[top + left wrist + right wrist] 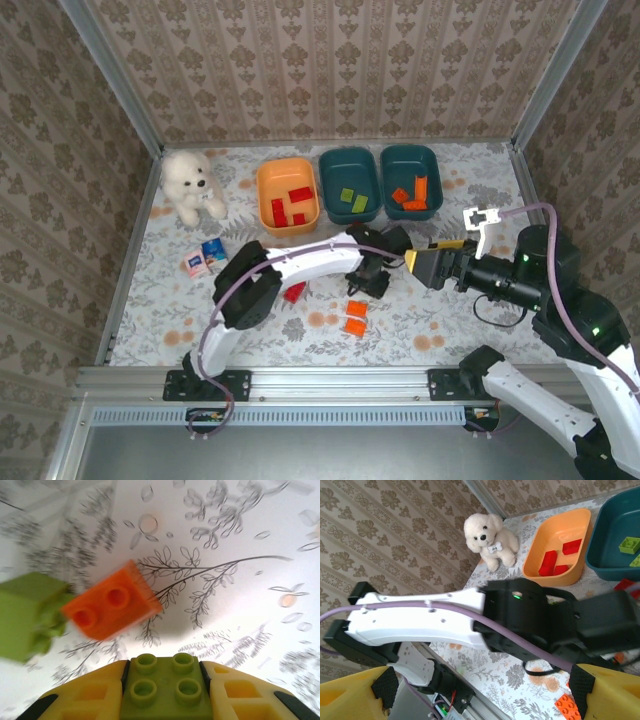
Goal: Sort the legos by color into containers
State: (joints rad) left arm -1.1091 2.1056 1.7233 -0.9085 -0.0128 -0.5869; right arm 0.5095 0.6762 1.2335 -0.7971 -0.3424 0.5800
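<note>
Left pincer (162, 702) clenched on lime green square four-stud plastic brick (162, 680), yellow fingers (85, 700) pressed on two opposite flat side walls; studs face the wrist camera. Square footprint, so no long axis. Judged light, rigid, slick-sided: flat walls are the right hold, grip centred. Brick is mid floral counter (240, 630); whether lifted, cannot tell. Just beyond: orange two-stud plastic brick (112, 607), blurred, long axis diagonal, beside lime green block (27, 612). Right pincer (428, 264) spread wide, empty. Farthest: dark teal plastic tub (350, 170) holding green bricks (352, 200), likely destination
</note>
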